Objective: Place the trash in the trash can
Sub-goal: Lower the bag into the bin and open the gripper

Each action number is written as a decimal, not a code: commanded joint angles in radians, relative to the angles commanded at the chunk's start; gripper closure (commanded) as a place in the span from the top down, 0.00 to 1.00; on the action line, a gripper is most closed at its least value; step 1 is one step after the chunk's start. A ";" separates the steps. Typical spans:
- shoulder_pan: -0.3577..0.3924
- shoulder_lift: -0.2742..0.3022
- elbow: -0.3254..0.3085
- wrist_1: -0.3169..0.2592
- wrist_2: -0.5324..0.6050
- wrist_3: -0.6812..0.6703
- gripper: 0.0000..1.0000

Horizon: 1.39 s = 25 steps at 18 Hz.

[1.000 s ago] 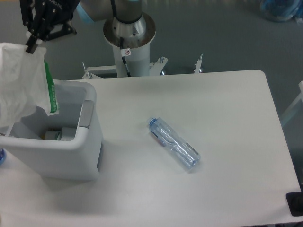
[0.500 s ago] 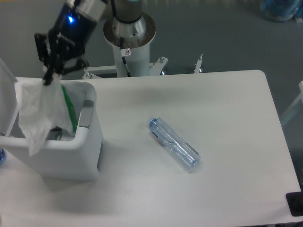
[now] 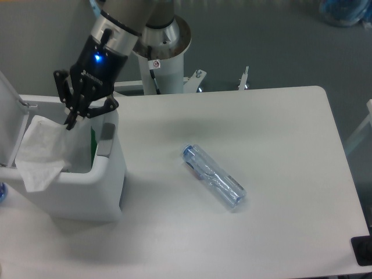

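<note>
Closest to you, the white worktop (image 3: 279, 232) has lots of bare space, and a small dark thing (image 3: 361, 251) peeks in at its near right edge. A little farther in, the clear bottle (image 3: 213, 176) lies on its side near the middle of the worktop, with its bluish cap pointing up and to the left. It is well apart from everything else. To the left you see the trash can (image 3: 87, 192), a big white box with a grey panel near its rim, and its white lid (image 3: 10, 122) stands up at the far left. The crumpled white wrapper (image 3: 40, 152) sits in the top of the trash can and hangs over the near left rim, and a bit of its green strip shows inside, by the grey panel. Just behind it, the black end effector (image 3: 78, 113) hangs over the can with a blue light on it. Its fingers are at the top of the wrapper, but you cannot tell if they pinch it or have let go. Farthest back, the arm's round base (image 3: 165, 40) stands on the grey floor.
</note>
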 joint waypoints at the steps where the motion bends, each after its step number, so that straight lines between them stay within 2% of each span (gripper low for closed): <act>1: -0.006 0.000 0.000 0.000 0.000 0.002 0.00; 6: -0.034 -0.026 0.002 -0.003 0.014 0.005 0.00; 9: -0.070 -0.026 -0.008 -0.006 0.070 0.011 0.00; 12: -0.077 -0.023 -0.005 -0.006 0.071 0.011 0.00; 13: -0.077 -0.017 0.001 -0.006 0.072 0.012 0.50; 16: -0.074 0.006 0.009 -0.006 0.072 0.009 0.88; 19: -0.071 0.037 0.005 -0.006 0.072 0.008 0.99; 22: -0.058 0.041 0.014 -0.008 0.074 0.008 0.99; 25: 0.003 0.049 0.054 -0.023 0.077 -0.011 1.00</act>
